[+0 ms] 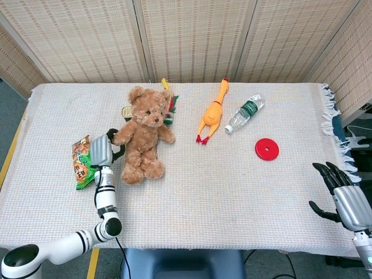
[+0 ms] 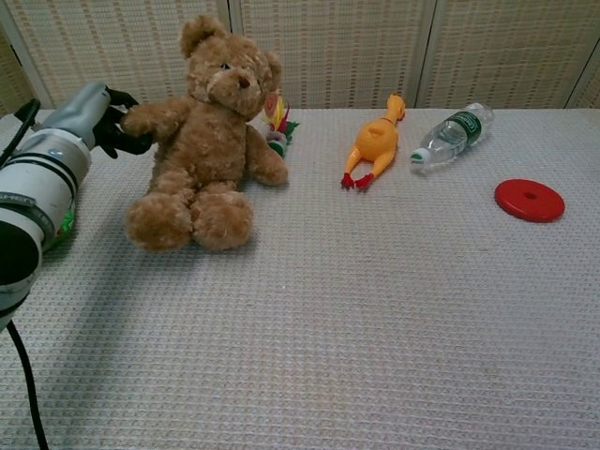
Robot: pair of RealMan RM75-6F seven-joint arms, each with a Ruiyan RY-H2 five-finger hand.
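A brown teddy bear (image 1: 142,133) (image 2: 208,141) sits upright on the left half of the cloth-covered table (image 1: 192,192). My left hand (image 1: 104,148) (image 2: 98,117) grips the bear's outstretched arm, dark fingers wrapped around the paw. My right hand (image 1: 343,195) hangs off the table's right front corner, fingers apart and holding nothing; the chest view does not show it.
A green snack bag (image 1: 81,163) lies left of my left hand. Behind the bear sit a small tin (image 1: 126,111) and a colourful toy (image 1: 170,104) (image 2: 277,117). A rubber chicken (image 1: 212,113) (image 2: 375,145), water bottle (image 1: 244,112) (image 2: 450,134) and red disc (image 1: 267,149) (image 2: 530,200) lie to the right.
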